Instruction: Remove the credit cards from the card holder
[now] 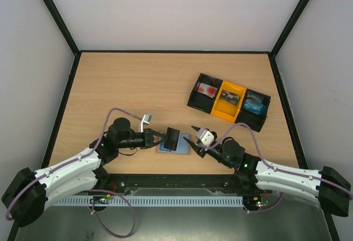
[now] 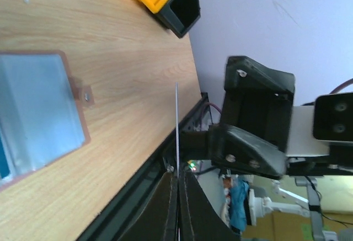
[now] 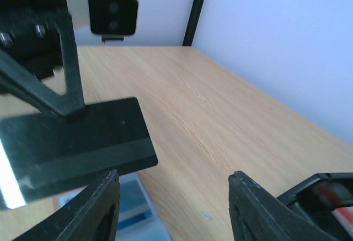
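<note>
Left gripper [image 1: 164,138] was pinched shut on a black card [image 1: 172,138], holding it nearly flat, high above the holder [image 1: 176,149]. In the left wrist view I saw the card edge-on, a thin line rising from between the fingers [image 2: 165,210].

The holder lay flat on the table [image 1: 138,81], lower centre of the top view and near the table's near edge. In the left wrist view it sat against the left frame edge, brown trim and side tab showing, apart from the card. I couldn't tell what it held.

Right gripper [image 1: 196,140] was part open with nothing in it, facing the card's free end from the right with a gap between. In its own view the two fingers [image 3: 102,210] stood at the frame bottom. The card's lower corner came close over the left one, and I couldn't tell whether they touched.

The tray [image 1: 194,98] sat right of centre in the top view, well apart from both grippers. It had something red in the left bin and something blue in the right, both too small to identify.

Open wood ran from the grippers to the tray and across the upper left of the table. A black rail [image 1: 71,92] edged the table at left, right and back.
</note>
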You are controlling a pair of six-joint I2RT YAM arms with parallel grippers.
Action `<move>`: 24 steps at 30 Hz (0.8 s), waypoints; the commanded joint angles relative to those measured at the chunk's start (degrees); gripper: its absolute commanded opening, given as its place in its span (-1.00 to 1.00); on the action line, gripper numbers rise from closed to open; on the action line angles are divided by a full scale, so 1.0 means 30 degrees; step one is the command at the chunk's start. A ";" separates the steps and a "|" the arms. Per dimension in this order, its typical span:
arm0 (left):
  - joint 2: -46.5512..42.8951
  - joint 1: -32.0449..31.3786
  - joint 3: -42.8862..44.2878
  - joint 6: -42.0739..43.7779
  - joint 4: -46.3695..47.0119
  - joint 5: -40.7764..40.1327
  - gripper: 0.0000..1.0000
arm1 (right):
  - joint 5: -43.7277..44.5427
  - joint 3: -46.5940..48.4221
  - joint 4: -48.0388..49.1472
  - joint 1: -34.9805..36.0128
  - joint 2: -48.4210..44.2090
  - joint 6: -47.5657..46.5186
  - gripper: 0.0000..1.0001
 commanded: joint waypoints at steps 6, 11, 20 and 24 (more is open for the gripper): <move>0.0303 0.0113 0.0460 -0.2134 0.1832 0.2855 -0.95 | 0.0569 -0.0844 0.4846 0.0088 0.2992 -0.7029 0.09; 0.0438 0.0113 0.0440 -0.2128 0.1824 0.3043 -0.95 | -0.0733 -0.0852 0.4976 0.0088 0.3055 -0.8210 0.18; 0.1466 0.0084 0.0204 -0.2298 0.2762 0.3364 -0.95 | -0.2347 -0.0088 0.4114 0.0105 0.3686 -1.0512 0.09; 0.1909 0.0084 0.0187 -0.2359 0.3020 0.3558 -0.95 | -0.2929 -0.0118 0.4242 0.0117 0.3404 -1.1043 -0.16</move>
